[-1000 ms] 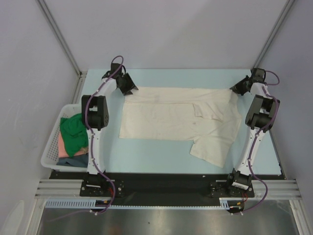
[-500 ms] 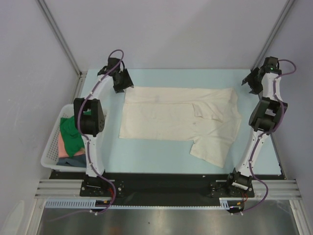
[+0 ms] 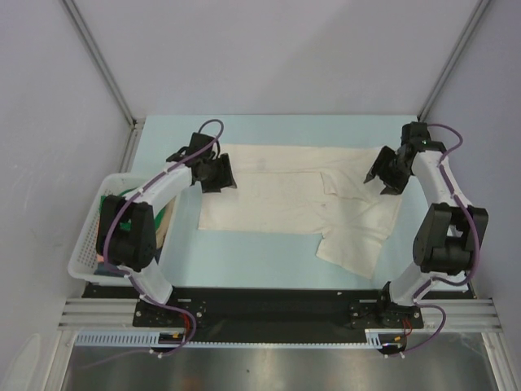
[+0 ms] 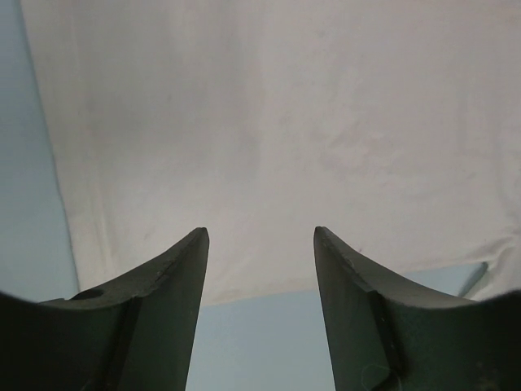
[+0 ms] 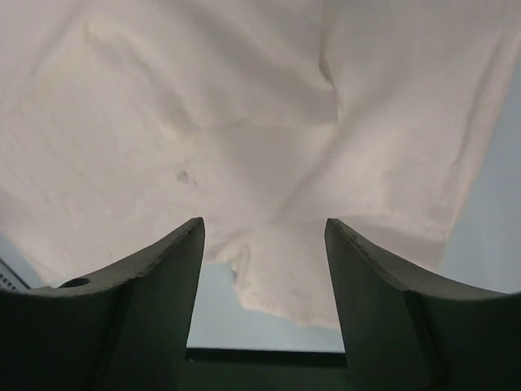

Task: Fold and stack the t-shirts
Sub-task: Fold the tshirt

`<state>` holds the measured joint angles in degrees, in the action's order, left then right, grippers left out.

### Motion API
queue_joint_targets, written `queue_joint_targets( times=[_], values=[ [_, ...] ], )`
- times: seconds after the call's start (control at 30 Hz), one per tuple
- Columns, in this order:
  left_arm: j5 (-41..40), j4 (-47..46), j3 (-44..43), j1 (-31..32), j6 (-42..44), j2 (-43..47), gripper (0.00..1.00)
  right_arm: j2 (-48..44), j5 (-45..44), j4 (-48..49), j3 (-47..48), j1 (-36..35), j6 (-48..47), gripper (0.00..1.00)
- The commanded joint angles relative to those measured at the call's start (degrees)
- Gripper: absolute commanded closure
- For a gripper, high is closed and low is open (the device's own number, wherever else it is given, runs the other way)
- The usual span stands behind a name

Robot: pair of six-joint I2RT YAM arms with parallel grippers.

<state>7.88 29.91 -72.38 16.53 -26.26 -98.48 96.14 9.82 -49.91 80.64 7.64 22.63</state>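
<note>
Overhead, a cream shirt (image 3: pixel 277 191) lies spread on the pale blue desk (image 3: pixel 244 261). The left hand (image 4: pixel 260 236) and right hand (image 5: pixel 264 224) hang above its two ends, fingers apart (gripping nothing).

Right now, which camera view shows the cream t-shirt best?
The top external view: it shows the whole cream t-shirt with all its edges, including the part reaching toward the near edge. The left wrist view shows only a plain patch and two edges; the right wrist view shows only a creased part.
</note>
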Motion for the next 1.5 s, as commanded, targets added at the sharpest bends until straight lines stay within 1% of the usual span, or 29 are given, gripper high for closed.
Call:
queue_joint_targets(
  times=[0.0,0.07,0.1,0.13,0.17,0.2,0.23,0.33,0.37,0.4,0.43,0.5,0.57,0.63,0.73,0.8,0.87,1.0,1.2,1.47],
  values=[
    [-0.3,-0.4,5.2,-0.5,1.2,7.8,0.4,-7.8,1.0,-5.2,-7.1,0.4,0.7,0.33],
    [-1.8,0.7,8.6,-0.3,0.4,9.8,0.43,-10.5,1.4,-6.2,-11.9,0.4,3.0,0.33],
    [-2.9,1.1,9.7,-0.3,-0.7,10.9,0.46,-11.8,1.3,-6.3,-13.2,0.4,3.6,0.33],
    [-4.3,1.5,10.8,-0.2,-1.6,12.8,0.48,-14.7,1.5,-6.0,-14.6,0.4,4.1,0.33],
    [-7.8,2.2,12.7,-0.3,-2.5,13.7,0.49,-15.8,1.8,-5.6,-16.0,0.4,4.7,0.33],
    [-9.9,2.6,13.6,-0.2,-3.9,14.5,0.52,-16.8,2.0,-5.3,-17.8,0.5,4.8,0.33],
    [-11.7,3.0,14.4,-0.3,-4.5,15.4,0.53,-17.8,2.5,-5.5,-18.4,0.6,4.9,0.33],
    [-20.2,7.7,14.9,-0.2,-8.3,15.4,0.55,-18.7,4.8,-5.9,-20.9,0.7,4.7,0.33],
    [-23.8,11.3,14.6,-0.3,-9.6,15.4,0.57,-18.7,4.9,-6.3,-21.2,1.0,4.4,0.33],
    [-24.5,12.3,15.1,-0.2,-11.6,15.7,0.64,-18.7,4.9,-6.9,-21.5,1.3,3.6,0.33],
    [-25.2,13.0,15.8,-0.1,-12.8,16.1,0.69,-19.0,5.3,-7.4,-21.8,1.8,3.0,0.33],
    [-26.7,13.3,18.7,0.1,-16.3,18.1,0.73,-20.7,5.0,-7.3,-22.2,2.3,2.0,0.33],
    [-26.9,12.4,22.1,0.3,-18.5,19.9,0.72,-22.5,4.2,-7.8,-22.0,2.4,1.8,0.33],
    [-26.8,11.1,23.2,0.3,-20.2,20.3,0.69,-23.0,5.3,-7.8,-23.0,2.3,2.3,0.33],
    [-27.1,8.4,24.4,0.3,-20.1,19.6,0.63,-22.7,6.6,-7.8,-23.9,2.3,2.5,0.33],
    [-27.0,7.9,24.2,0.3,-19.6,17.5,0.58,-22.5,7.2,-7.7,-23.7,2.3,2.3,0.33],
    [-25.9,6.0,24.1,0.3,-19.0,16.2,0.57,-22.3,6.6,-8.0,-23.2,2.1,1.8,0.33],
    [-25.4,4.3,24.9,0.3,-19.1,15.3,0.5,-21.6,6.4,-8.2,-23.0,2.1,1.2,0.34],
    [-25.6,3.3,24.9,0.2,-18.8,12.6,0.49,-21.3,7.0,-7.3,-24.3,2.6,1.7,0.34],
    [-25.3,2.4,26.6,0.1,-19.2,11.6,0.51,-20.6,7.2,-7.7,-23.3,2.9,1.5,0.34]
  ],
)
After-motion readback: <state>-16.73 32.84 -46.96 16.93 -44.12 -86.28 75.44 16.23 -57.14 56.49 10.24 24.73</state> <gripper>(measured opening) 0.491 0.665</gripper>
